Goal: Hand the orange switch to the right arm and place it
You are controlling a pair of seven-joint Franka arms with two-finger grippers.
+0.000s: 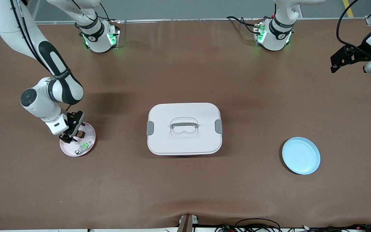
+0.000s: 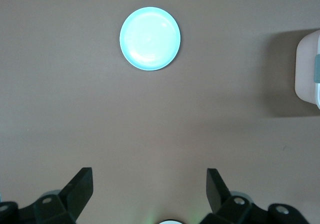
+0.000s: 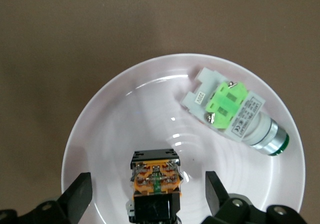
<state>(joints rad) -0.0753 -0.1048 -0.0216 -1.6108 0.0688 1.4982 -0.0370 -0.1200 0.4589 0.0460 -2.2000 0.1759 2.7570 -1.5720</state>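
Green-and-white part (image 3: pixel 233 115) lies on the pink plate (image 1: pixel 89 143), w/ the orange switch (image 3: pixel 155 183) beside it on the same plate, resting free between the spread fingers of the right gripper (image 1: pixel 72 131), low over the plate. Blue plate (image 1: pixel 301 155) sits toward the left arm's end; white lidded box (image 1: pixel 184 128) mid-table. Left gripper (image 2: pixel 149 189) waits up high, jaws apart, nothing in them.

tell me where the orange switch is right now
The small black-and-orange switch lies on the round pink plate at the right arm's end of the table, beside the green-and-white part.
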